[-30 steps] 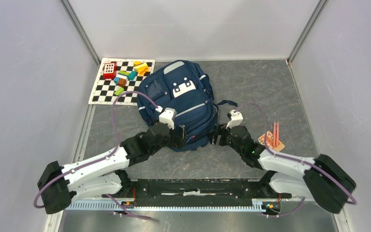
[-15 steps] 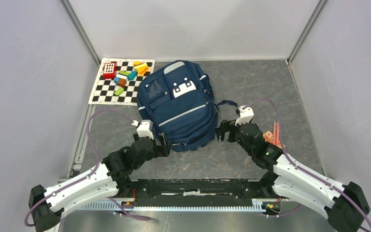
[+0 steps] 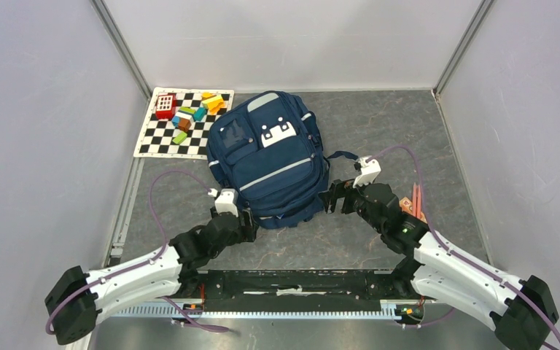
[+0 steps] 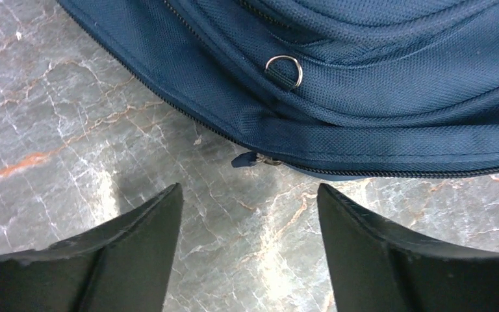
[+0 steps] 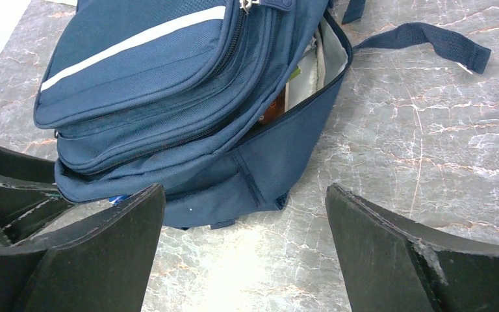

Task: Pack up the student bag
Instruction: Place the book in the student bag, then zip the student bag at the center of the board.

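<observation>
Two grippers flank the near end of the student bag, and both stand wide open with nothing in them. The bag lies front-up in the middle of the table, its top towards the far wall. Your left gripper sits at its near-left corner and your right gripper just beside its near-right side.

The left wrist view puts a small dark zip pull between your left fingers, poking out from under the bag's near edge onto the table. That looks like the thing to catch. Come in low and level so one finger passes each side of the pull, and close only once it sits well between the pads. Don't mistake the metal ring higher on the fabric for it.

On the right, the main zip gapes with white and orange contents showing inside. Use your right gripper to pinch the bag's side fabric near that gap and steady it, or the soft bag will likely slide when the left arm pulls. Keep clear of the loose strap.
</observation>
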{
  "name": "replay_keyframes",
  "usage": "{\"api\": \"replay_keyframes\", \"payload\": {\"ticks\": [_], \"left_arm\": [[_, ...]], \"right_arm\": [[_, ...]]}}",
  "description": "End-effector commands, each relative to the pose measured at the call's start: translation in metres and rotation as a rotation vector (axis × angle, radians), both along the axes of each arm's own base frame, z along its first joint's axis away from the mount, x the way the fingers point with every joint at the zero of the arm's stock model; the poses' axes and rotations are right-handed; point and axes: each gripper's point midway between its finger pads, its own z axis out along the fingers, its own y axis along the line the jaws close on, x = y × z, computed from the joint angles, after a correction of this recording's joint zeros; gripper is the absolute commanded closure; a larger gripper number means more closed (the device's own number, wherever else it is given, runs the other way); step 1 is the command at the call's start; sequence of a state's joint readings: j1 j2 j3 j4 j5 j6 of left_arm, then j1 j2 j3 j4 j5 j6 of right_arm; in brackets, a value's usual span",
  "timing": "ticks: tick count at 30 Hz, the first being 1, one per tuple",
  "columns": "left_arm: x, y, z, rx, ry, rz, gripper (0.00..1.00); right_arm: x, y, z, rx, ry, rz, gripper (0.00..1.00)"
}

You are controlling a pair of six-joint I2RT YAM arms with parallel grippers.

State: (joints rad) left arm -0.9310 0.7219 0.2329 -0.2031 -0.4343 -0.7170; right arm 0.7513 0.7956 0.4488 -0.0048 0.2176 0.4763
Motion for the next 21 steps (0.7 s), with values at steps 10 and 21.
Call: {"api": "replay_keyframes", "payload": {"ticks": [10,21], "left_arm": [[0.024,-0.026,0.029,-0.026,-0.176,-0.137,0.73],[0.009,-0.046,0.023,-0.019,-0.104,-0.280,0.98]], "right_arm": [[0.001,0.010,-0.008,0.053,0.001,0.021,0.02],[0.008,0.032,-0.047,0.000,0.113,0.071,0.02]]}}
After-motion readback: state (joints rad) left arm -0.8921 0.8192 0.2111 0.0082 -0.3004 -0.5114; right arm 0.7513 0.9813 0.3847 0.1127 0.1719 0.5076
